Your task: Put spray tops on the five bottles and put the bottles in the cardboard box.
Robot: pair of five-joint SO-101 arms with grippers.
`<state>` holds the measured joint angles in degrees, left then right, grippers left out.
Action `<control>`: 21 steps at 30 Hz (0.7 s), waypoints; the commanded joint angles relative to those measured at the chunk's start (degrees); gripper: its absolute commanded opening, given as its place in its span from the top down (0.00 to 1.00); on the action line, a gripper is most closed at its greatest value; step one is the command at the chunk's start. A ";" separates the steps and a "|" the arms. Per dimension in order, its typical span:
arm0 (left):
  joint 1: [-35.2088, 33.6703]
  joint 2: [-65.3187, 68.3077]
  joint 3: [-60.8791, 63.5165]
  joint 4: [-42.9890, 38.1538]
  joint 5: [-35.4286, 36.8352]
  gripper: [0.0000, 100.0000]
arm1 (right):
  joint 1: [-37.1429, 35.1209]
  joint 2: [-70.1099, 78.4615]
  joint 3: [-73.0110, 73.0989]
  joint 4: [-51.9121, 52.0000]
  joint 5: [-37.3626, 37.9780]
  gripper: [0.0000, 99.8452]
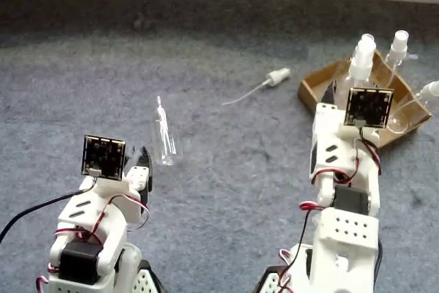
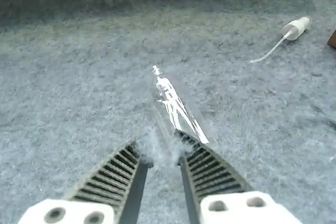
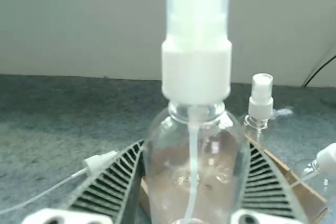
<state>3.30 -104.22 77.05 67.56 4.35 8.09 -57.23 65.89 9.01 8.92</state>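
Right jaws grip capped bottle (image 3: 194, 156) above cardboard box (image 1: 315, 88); left jaws hang low, part-open, at lying bottle (image 2: 176, 106).

grey carpet (image 1: 206, 190) (fuzzy), pale wall (image 3: 79, 19) behind

Left gripper (image 2: 160, 148) low over grey carpet (image 2: 68, 77), ribbed fingers (image 2: 210, 169) parted. Clear bottle (image 2: 176, 103) lying on its side, uncapped, near end at fingertips, glare streaking glass. Loose spray top (image 2: 294, 29) with thin dip tube lying well apart beyond.
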 commanded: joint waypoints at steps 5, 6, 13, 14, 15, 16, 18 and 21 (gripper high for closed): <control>-0.48 -0.57 4.00 0.18 -0.53 0.96 | 4.70 18.42 -4.09 -21.85 -0.53 0.79; -0.48 -0.57 4.18 0.18 -0.53 0.96 | 5.14 21.05 -4.18 -24.22 -0.62 0.79; -0.31 -0.57 5.05 0.00 -0.53 0.96 | 8.57 36.79 -6.99 -33.27 -6.86 0.79; -0.31 -0.57 5.58 -0.09 -0.62 0.96 | 8.92 38.64 -7.69 -34.59 -6.95 0.79; -0.31 -0.57 6.02 -0.09 -0.62 0.96 | 9.10 40.40 -8.40 -36.00 -6.86 0.79; -0.31 -0.57 6.37 -0.09 -0.62 0.96 | 9.27 42.07 -9.01 -37.58 -6.86 0.79; -0.31 -0.57 6.46 -0.09 -0.62 0.96 | 9.27 44.70 -9.89 -40.31 -6.51 0.79; -0.22 -0.57 6.46 -0.09 -0.62 0.96 | 9.27 48.84 -11.12 -44.09 -6.51 0.79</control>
<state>3.30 -104.22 83.91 67.56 4.35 16.62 -9.67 59.12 -30.73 2.59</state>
